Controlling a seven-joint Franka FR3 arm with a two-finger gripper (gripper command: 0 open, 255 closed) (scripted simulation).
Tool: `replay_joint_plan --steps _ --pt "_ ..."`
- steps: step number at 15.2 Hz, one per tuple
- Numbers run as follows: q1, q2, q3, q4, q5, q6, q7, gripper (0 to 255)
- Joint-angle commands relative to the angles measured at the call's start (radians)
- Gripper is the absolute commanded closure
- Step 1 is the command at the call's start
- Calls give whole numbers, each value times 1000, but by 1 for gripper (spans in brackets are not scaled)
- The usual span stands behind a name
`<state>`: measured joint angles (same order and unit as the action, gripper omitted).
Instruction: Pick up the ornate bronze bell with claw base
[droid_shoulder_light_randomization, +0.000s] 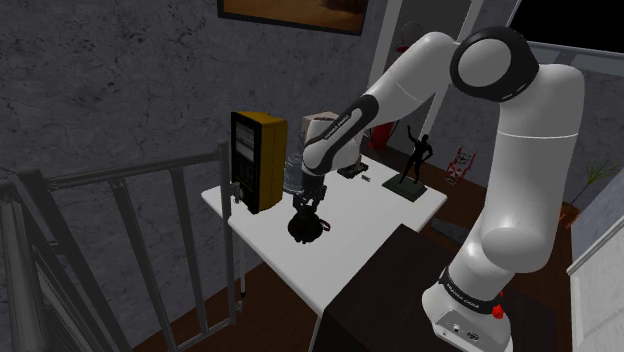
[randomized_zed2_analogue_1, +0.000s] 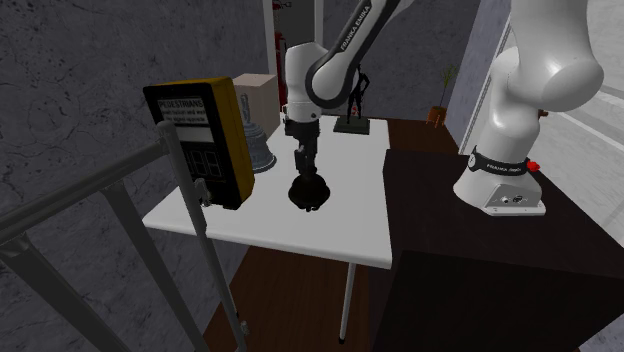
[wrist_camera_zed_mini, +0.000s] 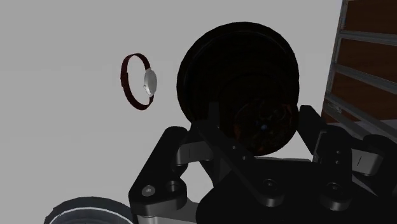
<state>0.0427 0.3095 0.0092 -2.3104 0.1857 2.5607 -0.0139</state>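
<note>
Gripper (droid_shoulder_light_randomization: 306, 206) hung straight down over the middle of the white table (droid_shoulder_light_randomization: 385, 250). Fingers (wrist_camera_zed_mini: 313, 133) were open on either side of the top of the bell (droid_shoulder_light_randomization: 305, 229), not clamped on it as far as the wrist view showed. Bell looked near-black, with a round skirt and a reddish-brown glint near its centre seen from above. Couldn't tell whether its base touched the table or sat just off it

Edges:
- Yellow box with black front (droid_shoulder_light_randomization: 255, 160) stood upright at the table corner by the grey railing (droid_shoulder_light_randomization: 120, 235). It was just beside the bell on the shoulder view's left, with a narrow gap and no contact
- Grey bell-shaped thing (randomized_zed2_analogue_1: 259, 148) sat behind the yellow box toward the far edge, with a cardboard box (randomized_zed2_analogue_1: 256, 90) behind that
- Dark figure statuette (droid_shoulder_light_randomization: 414, 160) stood near the far corner on the stand side, well apart from the bell
- Wristwatch (wrist_camera_zed_mini: 140, 81) with a dark red strap lay on the table near the bell, not touching it

Open room:
- Bare table ran from the bell to the near edge, and across to the edge that met the dark stand (droid_shoulder_light_randomization: 400, 300)
- Tight side was the yellow box
- Railing ran just outside the table edge past that box
- Arm came in from the stand side, over the far half of the table
</note>
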Motion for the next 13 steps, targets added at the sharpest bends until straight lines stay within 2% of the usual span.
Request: replay_joint_plan --steps 1,11,13 --pt "2 -24 -2 -2 -5 -22 6 255" --pt "5 -140 -10 6 -28 -144 32 255" --pt "5 -141 -10 6 -28 -146 32 255"
